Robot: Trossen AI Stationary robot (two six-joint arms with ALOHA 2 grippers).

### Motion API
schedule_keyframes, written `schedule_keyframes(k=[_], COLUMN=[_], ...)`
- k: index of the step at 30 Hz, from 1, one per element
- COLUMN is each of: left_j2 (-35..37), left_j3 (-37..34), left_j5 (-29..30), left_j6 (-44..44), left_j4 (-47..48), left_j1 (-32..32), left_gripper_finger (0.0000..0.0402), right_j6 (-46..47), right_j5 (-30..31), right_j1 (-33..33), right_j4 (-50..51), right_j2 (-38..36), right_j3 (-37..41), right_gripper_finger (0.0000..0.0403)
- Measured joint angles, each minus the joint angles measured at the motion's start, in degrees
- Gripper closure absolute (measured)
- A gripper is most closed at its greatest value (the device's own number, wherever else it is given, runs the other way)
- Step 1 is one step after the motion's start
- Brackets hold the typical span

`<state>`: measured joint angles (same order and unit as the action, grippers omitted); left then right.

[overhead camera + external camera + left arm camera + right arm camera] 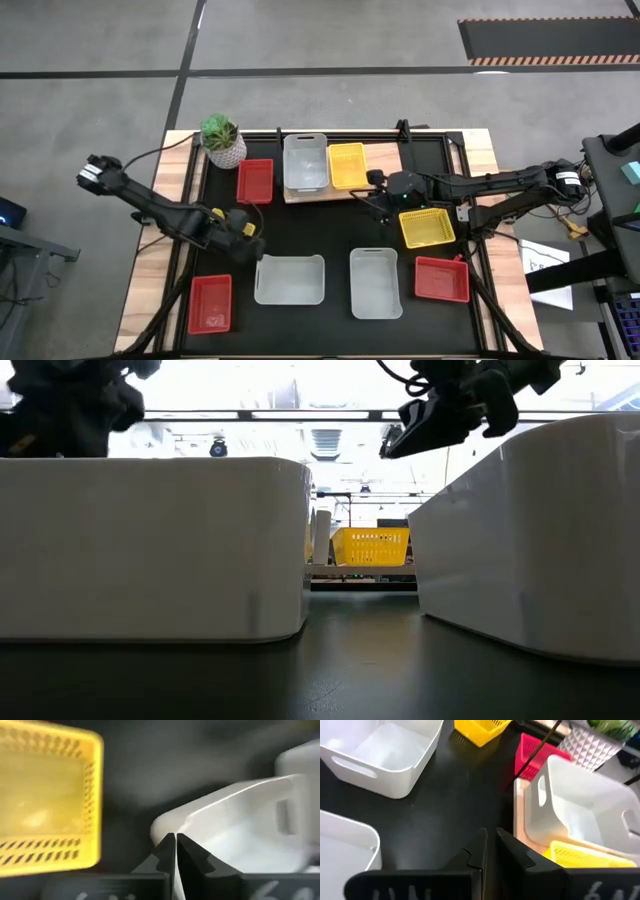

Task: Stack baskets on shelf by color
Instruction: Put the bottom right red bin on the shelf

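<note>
I work in a lab or workshop hall: bare grey concrete floor (90, 40) with a hazard-striped mat (545, 40), ceiling light strips (330, 415) overhead, and cables (575, 225) trailing beside my surface (150, 275).

Red baskets (254, 180), yellow baskets (347, 165) and white baskets (305, 161) on a black mat (330, 235).

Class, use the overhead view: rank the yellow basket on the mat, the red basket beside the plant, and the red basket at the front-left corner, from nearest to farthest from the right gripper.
From the right gripper:
1. Yellow basket on the mat, just to its right, toward the front.
2. Red basket beside the plant, to its left, off the shelf's left end.
3. Front-left red basket, farthest, diagonally across the mat.
</note>
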<state>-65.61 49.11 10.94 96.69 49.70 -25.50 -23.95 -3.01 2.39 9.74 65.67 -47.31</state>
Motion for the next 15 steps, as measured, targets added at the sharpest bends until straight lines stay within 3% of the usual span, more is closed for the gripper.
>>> schedule_keyframes(k=[7,15], left_j2=[-4.26,-5.52], left_j3=[0.00,0.00], left_j5=[-12.92,-16.68], left_j6=[-2.75,-6.81], left_j4=[0.30,0.99], left_j1=[1.09,2.00], left_gripper_finger=[0.0402,0.0401], right_j6=[0.81,1.61], right_j5=[-0.07,-0.50], right_j1=[-0.01,0.00], right_j4=[1.91,1.94], right_j2=[0.00,0.00], right_j3=[0.00,0.00], right_gripper_finger=[0.0374,0.0374])
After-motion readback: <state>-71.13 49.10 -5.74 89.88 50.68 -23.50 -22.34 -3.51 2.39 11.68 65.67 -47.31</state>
